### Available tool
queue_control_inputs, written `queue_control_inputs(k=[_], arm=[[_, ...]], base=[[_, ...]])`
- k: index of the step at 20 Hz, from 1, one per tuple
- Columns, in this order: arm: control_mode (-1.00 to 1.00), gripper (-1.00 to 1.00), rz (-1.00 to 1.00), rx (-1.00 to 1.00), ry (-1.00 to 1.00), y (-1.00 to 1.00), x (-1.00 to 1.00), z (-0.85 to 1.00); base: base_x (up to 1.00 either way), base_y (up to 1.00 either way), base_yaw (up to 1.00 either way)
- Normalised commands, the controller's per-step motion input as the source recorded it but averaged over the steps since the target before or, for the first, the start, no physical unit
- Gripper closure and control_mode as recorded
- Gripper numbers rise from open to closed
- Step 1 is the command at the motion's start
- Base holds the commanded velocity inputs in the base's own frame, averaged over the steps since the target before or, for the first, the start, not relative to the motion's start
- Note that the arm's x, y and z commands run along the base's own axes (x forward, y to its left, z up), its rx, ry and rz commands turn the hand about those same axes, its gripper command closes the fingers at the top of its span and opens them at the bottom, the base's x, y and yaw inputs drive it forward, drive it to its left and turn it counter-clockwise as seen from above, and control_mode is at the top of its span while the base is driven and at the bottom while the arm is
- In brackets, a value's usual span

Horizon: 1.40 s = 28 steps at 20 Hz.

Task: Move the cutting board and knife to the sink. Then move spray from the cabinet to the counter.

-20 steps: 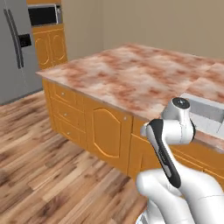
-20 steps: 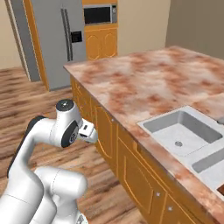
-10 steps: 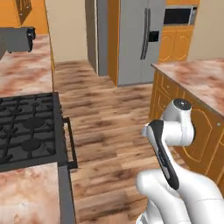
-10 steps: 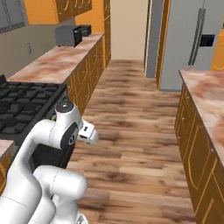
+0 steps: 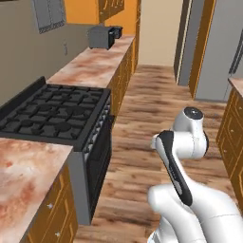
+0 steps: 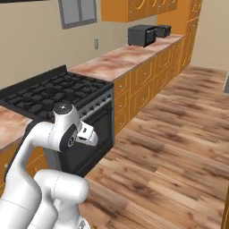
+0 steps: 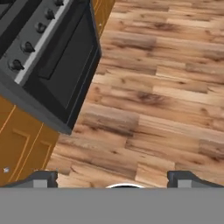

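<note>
My gripper (image 7: 114, 179) is open, with nothing between its two dark fingertips (image 7: 41, 178). It points down at the wooden floor (image 7: 157, 87) beside the black oven door (image 7: 57, 65). The arm stays folded close over the base. A stretch of marbled counter (image 5: 92, 61) (image 6: 127, 56) runs along the wall beyond the stove, and orange wall cabinets (image 6: 134, 8) hang above it with doors shut. The cutting board, the knife, the sink and the spray are out of view.
A black gas stove (image 5: 52, 111) (image 6: 53, 89) stands left of the arm. A dark toaster (image 5: 102, 35) (image 6: 143, 35) sits at the counter's far end. A grey fridge (image 5: 218, 47) and orange drawers (image 5: 232, 128) line the right side. A wooden floor aisle (image 5: 152, 118) runs ahead.
The whole picture has swung as the base moved: from the island counter with the sink, past the fridge, to the stove and wall counter. The arm keeps its folded pose and the gripper stays open.
</note>
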Motion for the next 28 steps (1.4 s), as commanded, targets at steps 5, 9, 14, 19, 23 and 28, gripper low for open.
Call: queue_control_inputs(k=[5, 9, 14, 19, 23, 28], arm=[[1.0, -1.0, 0.0, 0.0, 0.0, 0.0, 0.0, 0.0], [1.0, -1.0, 0.0, 0.0, 0.0, 0.0, 0.0, 0.0], [1.0, -1.0, 0.0, 0.0, 0.0, 0.0, 0.0, 0.0], [1.0, -1.0, 0.0, 0.0, 0.0, 0.0, 0.0, 0.0], [1.0, -1.0, 0.0, 0.0, 0.0, 0.0, 0.0, 0.0], [1.0, -1.0, 0.0, 0.0, 0.0, 0.0, 0.0, 0.0]], base=[[-0.13, -0.23, 0.37], [0.03, 0.37, 0.17], [0.0, 0.3, 0.36], [-0.04, 0.13, 0.64], [-0.14, 0.15, 0.65], [-0.14, 0.04, 0.66]])
